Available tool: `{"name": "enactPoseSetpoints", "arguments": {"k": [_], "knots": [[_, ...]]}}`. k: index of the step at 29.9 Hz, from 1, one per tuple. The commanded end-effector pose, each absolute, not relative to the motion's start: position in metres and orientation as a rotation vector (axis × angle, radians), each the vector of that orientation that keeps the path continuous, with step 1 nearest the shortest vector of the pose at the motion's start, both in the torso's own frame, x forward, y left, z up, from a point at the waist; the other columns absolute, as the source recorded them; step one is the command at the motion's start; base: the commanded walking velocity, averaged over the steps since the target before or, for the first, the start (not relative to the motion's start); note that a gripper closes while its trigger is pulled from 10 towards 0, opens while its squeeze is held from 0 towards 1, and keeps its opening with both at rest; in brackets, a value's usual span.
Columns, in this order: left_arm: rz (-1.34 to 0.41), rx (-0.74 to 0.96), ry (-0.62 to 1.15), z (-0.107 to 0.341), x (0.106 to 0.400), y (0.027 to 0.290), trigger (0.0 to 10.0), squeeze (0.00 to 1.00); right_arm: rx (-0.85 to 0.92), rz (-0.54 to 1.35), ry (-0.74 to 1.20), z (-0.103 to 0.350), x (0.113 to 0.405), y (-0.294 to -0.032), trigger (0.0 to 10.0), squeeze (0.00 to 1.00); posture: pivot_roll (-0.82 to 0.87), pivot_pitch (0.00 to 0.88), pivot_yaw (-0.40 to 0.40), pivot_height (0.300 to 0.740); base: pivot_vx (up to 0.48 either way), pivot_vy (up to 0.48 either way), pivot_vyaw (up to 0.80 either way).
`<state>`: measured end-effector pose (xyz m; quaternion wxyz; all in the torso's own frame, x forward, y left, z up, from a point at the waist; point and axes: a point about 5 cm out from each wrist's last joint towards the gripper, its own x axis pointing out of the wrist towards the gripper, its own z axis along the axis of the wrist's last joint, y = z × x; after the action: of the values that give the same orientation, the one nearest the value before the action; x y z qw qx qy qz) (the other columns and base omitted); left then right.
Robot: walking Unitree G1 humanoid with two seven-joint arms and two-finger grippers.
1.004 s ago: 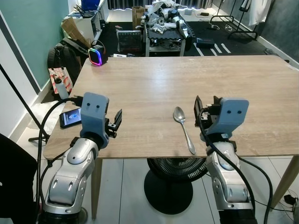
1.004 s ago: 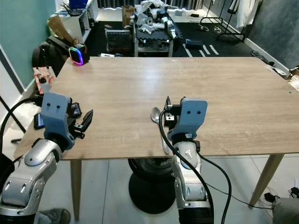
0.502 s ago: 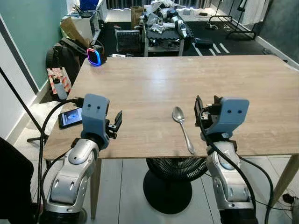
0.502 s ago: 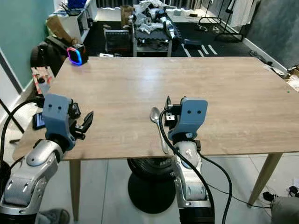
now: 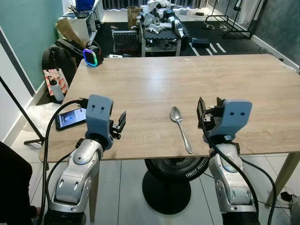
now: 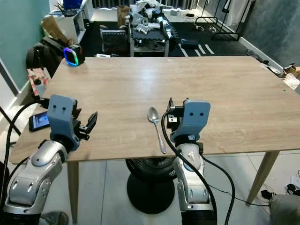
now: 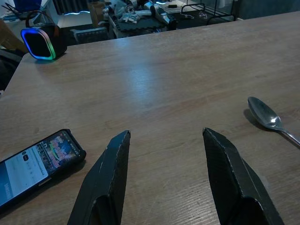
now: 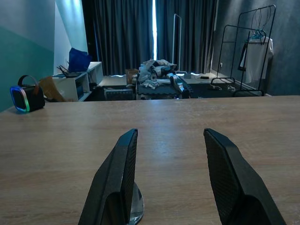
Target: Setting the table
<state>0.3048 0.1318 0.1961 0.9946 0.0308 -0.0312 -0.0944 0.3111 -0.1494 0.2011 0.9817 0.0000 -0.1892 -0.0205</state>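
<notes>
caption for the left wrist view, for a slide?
Open left gripper hovers over the wooden table, with a phone beside it, a spoon and a glowing speaker.

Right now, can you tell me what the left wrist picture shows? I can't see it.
The left end effector hangs open over a wooden table. A phone with its screen lit lies by one finger, a spoon lies past the other, and a glowing speaker sits at the far corner.
</notes>
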Motion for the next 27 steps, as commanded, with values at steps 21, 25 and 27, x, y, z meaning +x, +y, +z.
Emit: {"name": "enactPoseSetpoints", "arguments": {"k": [21, 25, 27], "knots": [[-0.174, 0.071, -0.051, 0.1898, 0.3031, 0.1329, 10.0, 0.0, -0.002, -0.046, -0.347, 0.1945, 0.3105, -0.1496, 10.0, 0.0, 0.04, 0.0, 0.048, 0.74, 0.0, 0.0, 0.0], [-0.175, 0.065, -0.053, 0.1906, 0.3037, 0.1309, 10.0, 0.0, -0.006, -0.046, -0.347, 0.1945, 0.3108, -0.1509, 10.0, 0.0, 0.05, 0.0, 0.042, 0.74, 0.0, 0.0, 0.0], [-0.174, 0.066, -0.051, 0.1896, 0.3031, 0.1307, 10.0, 0.0, -0.008, -0.045, -0.349, 0.1951, 0.3111, -0.1516, 10.0, 0.0, 0.05, 0.0, 0.042, 0.74, 0.0, 0.0, 0.0]]}}
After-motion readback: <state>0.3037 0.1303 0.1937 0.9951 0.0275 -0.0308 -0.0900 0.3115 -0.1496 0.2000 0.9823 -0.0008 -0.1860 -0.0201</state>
